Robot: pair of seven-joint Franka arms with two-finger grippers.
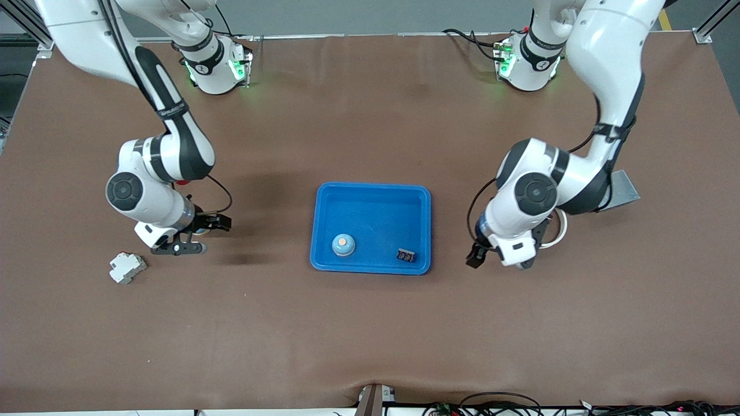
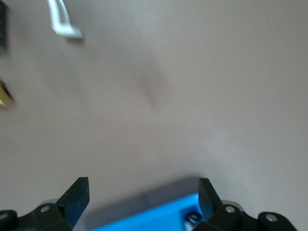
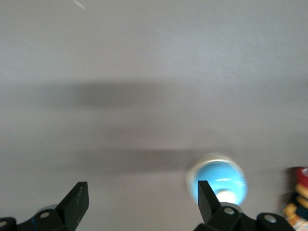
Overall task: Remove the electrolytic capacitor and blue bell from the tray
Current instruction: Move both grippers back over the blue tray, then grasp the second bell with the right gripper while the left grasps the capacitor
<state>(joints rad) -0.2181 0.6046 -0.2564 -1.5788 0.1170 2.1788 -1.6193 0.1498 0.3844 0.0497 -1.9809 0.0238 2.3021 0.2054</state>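
Observation:
A light blue bell (image 1: 343,245) with an orange button and a small black capacitor (image 1: 406,255) lie in the blue tray (image 1: 373,196), both near its wall nearest the front camera. The bell is toward the right arm's end, the capacitor toward the left arm's end. My left gripper (image 1: 523,263) is open and empty, well above the table beside the tray; its wrist view (image 2: 143,197) shows the tray's edge (image 2: 149,217). My right gripper (image 1: 186,248) is open and empty over the table toward the right arm's end of the tray (image 3: 143,199).
A white plastic block (image 1: 127,267) lies near the right gripper. A round light blue object (image 3: 219,180) sits under the right wrist. A curved white piece (image 1: 559,228) and a grey metal plate (image 1: 623,190) lie by the left arm.

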